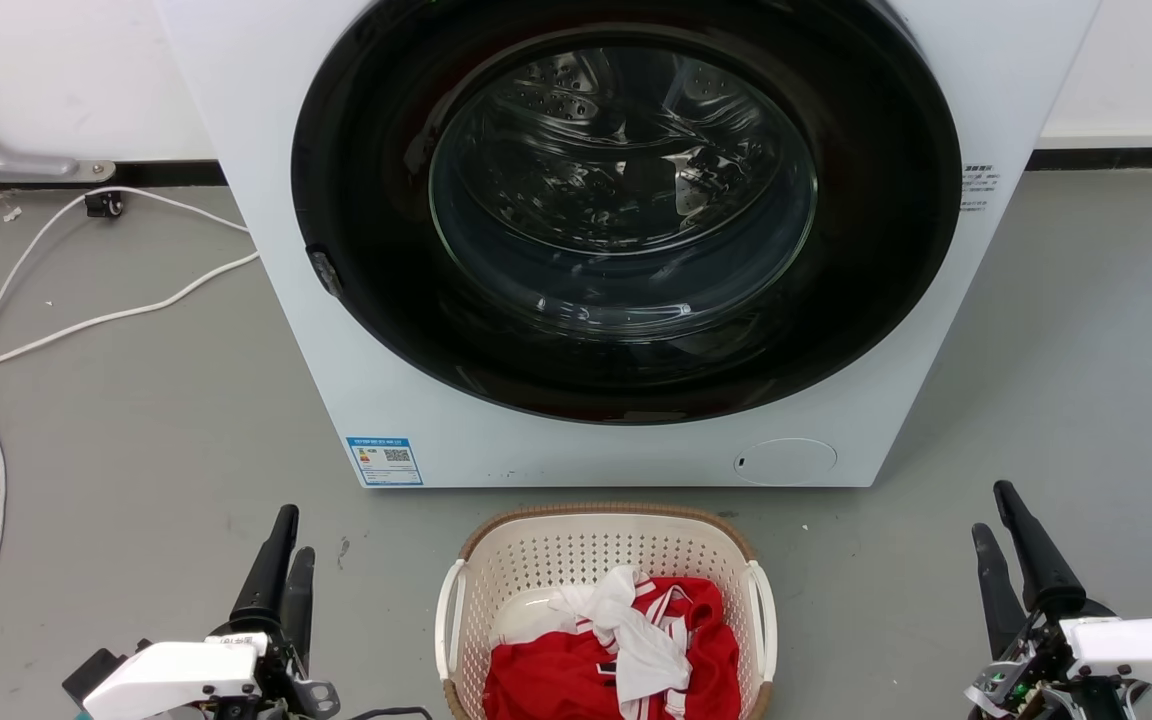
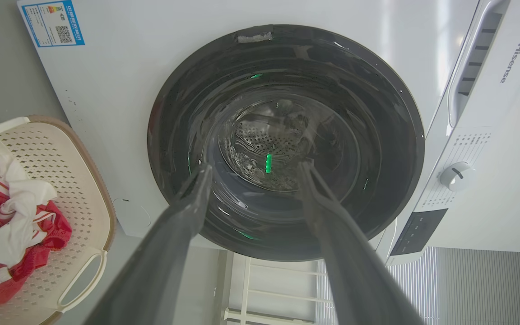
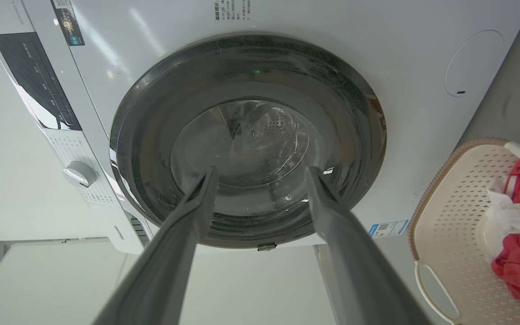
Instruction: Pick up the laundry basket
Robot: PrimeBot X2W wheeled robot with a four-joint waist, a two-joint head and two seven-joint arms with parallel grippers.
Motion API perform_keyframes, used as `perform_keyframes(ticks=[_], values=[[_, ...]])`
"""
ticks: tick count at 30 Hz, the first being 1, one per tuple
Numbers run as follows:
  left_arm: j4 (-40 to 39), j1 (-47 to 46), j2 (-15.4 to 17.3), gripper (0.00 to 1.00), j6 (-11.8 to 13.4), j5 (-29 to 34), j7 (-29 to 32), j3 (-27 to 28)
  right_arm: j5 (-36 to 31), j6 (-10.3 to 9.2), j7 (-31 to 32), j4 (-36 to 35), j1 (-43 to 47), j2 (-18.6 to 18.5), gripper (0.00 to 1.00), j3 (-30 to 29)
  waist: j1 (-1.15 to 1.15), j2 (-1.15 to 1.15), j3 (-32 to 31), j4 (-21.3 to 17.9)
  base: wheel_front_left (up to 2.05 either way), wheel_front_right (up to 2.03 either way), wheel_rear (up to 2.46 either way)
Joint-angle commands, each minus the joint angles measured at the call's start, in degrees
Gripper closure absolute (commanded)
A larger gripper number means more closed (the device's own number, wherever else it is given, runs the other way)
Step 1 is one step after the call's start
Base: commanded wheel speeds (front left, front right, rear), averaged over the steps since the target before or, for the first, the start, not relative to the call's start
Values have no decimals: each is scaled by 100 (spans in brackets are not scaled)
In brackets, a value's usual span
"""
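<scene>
Pre-grasp. My left end effector (image 1: 294, 532) and right end effector (image 1: 993, 508) spread, empty, flanking basket (image 1: 604, 560). Next, I judge: move inward to handles (image 1: 444, 620).

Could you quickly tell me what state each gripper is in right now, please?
Left gripper: open, holding nothing.
Right gripper: open, holding nothing.

Right gripper (image 3: 260, 170), fingers apart, faces the round dark door (image 3: 246, 140) of a white washing machine (image 3: 422, 135); cream perforated plastic laundry basket (image 3: 449, 207) stands nearby
</scene>
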Motion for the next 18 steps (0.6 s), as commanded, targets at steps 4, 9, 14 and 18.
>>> perform_keyframes(ticks=[4, 9, 14, 18], values=[[-188, 9, 17, 0, -3, 129, -159, -45, -145, 0, -159, -227, -8, -16, 0, 54, 0, 0, 3, -1, 0, 0, 0], [-221, 41, 19, 0, -4, 205, -263, 12, -282, 0, -262, -269, 25, -16, 0, 38, 0, 0, 5, -1, 0, 0, 0], [-206, 52, 21, 0, -5, 446, -387, 179, -561, 1, -387, -288, 40, -17, 0, -12, 0, 0, 8, -1, 0, 0, 0], [-251, 52, 23, 0, -6, 684, -482, 302, -1007, 1, -482, -320, 32, -17, 0, -58, 0, 0, 12, 0, 0, 0, 0]])
